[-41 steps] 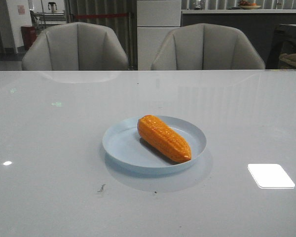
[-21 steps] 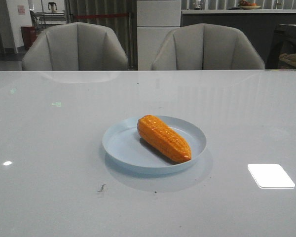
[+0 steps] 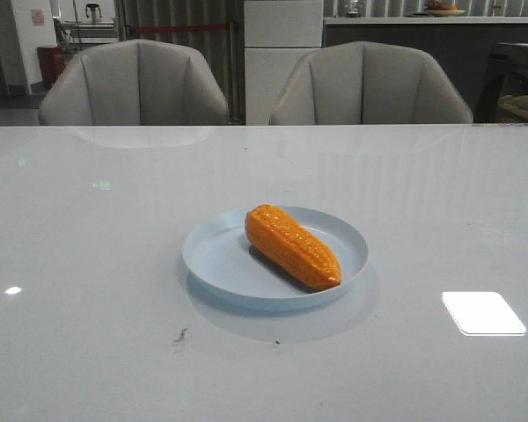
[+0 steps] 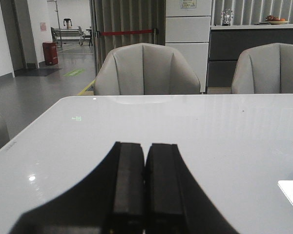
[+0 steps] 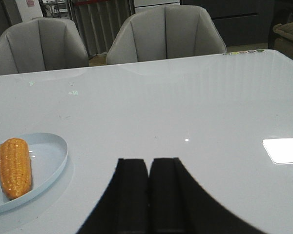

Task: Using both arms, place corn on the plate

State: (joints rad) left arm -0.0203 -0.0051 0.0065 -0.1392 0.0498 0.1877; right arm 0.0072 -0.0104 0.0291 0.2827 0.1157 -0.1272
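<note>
Orange and glossy, the corn is lying inside the pale blue plate, slanted across it, near the middle of the tabletop — so the placing is looking done to me. Both arms are away from it: the left gripper and the right gripper are each showing fingers pressed together, holding nothing. Little seems left — perhaps only resting.

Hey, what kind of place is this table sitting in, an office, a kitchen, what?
Probably an office lounge or showroom used as a robot lab: padded grey chairs face a glossy white table, with a counter behind and a red barrier strap across a hallway.
</note>
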